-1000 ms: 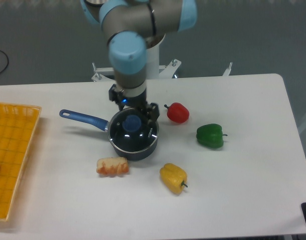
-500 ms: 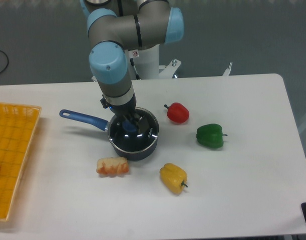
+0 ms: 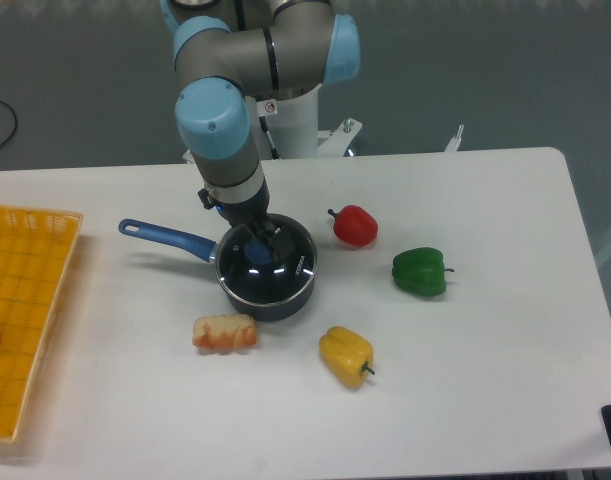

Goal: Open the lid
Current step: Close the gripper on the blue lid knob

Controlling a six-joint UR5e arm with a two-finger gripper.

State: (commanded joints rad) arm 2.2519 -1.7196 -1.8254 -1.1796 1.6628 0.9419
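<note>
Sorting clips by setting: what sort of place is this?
Likely a robot lab: a white table with toy-like peppers, a saucepan under the gripper, plain grey floor.

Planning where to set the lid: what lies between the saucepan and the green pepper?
Only bare white table between the saucepan and green pepper, per the fixed camera.

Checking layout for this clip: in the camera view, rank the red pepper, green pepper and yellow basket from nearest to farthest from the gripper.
Measured from the gripper, over the lid:
1. Red pepper, just beside the saucepan, toward the image right.
2. Green pepper, further toward the image right.
3. Yellow basket, at the table's image-left edge.
</note>
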